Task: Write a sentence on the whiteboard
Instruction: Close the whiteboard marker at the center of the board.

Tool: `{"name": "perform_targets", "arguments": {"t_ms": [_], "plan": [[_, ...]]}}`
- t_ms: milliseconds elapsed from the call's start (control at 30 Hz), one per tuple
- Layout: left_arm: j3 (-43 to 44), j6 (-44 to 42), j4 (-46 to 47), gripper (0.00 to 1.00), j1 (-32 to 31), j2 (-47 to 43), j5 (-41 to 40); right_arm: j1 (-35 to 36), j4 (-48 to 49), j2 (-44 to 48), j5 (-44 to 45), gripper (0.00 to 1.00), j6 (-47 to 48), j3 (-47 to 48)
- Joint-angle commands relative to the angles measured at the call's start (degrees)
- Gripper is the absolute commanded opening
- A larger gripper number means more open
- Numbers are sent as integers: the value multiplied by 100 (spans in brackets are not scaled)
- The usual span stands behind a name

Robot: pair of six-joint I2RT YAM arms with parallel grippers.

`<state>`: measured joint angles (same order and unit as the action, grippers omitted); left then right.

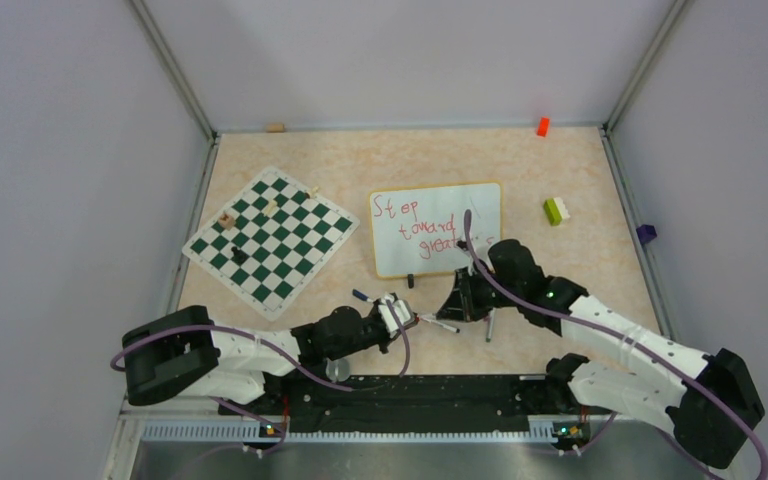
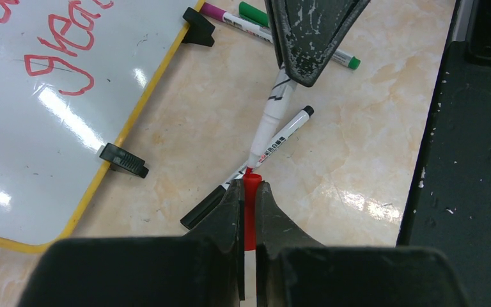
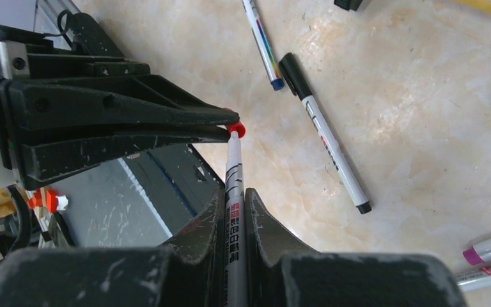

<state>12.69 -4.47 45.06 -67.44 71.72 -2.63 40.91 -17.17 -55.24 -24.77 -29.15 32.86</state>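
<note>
The whiteboard point(image 1: 480, 205) lies at the table's middle with the sentence point(image 1: 425, 228) in red, three short lines; its near corner and red words point(image 2: 57, 57) show in the left wrist view. My left gripper point(image 1: 407, 320) point(image 2: 249, 187) is shut on a red marker cap point(image 2: 250, 214). My right gripper point(image 1: 457, 305) point(image 3: 234, 195) is shut on a white red-ink marker point(image 3: 234, 173) point(image 2: 270, 115). The marker's tip sits at the mouth of the red cap point(image 3: 235, 130). Both grippers meet just in front of the board's near edge.
A black-capped marker point(image 2: 281, 137) lies under the meeting point; purple point(image 2: 230, 19) and green point(image 2: 332, 54) markers and a blue-capped one point(image 3: 262, 45) lie nearby. A chessboard mat point(image 1: 268, 236) is at left. A green-white block point(image 1: 557, 210) and an orange block point(image 1: 542, 126) are at right.
</note>
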Motion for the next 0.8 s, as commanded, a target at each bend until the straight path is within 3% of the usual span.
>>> {"name": "perform_targets", "arguments": {"t_ms": [0,467,767], "plan": [[-16,36,310,0,-24,-93,-83,69,101,-37,-122,0,58,-66],[-46,-92,343,0,-32,-134,181,66,270,-149,-205,0,69,-157],[645,-744,-607,0,-474,92,491,67,432,-503,-479,0,170,-51]]}}
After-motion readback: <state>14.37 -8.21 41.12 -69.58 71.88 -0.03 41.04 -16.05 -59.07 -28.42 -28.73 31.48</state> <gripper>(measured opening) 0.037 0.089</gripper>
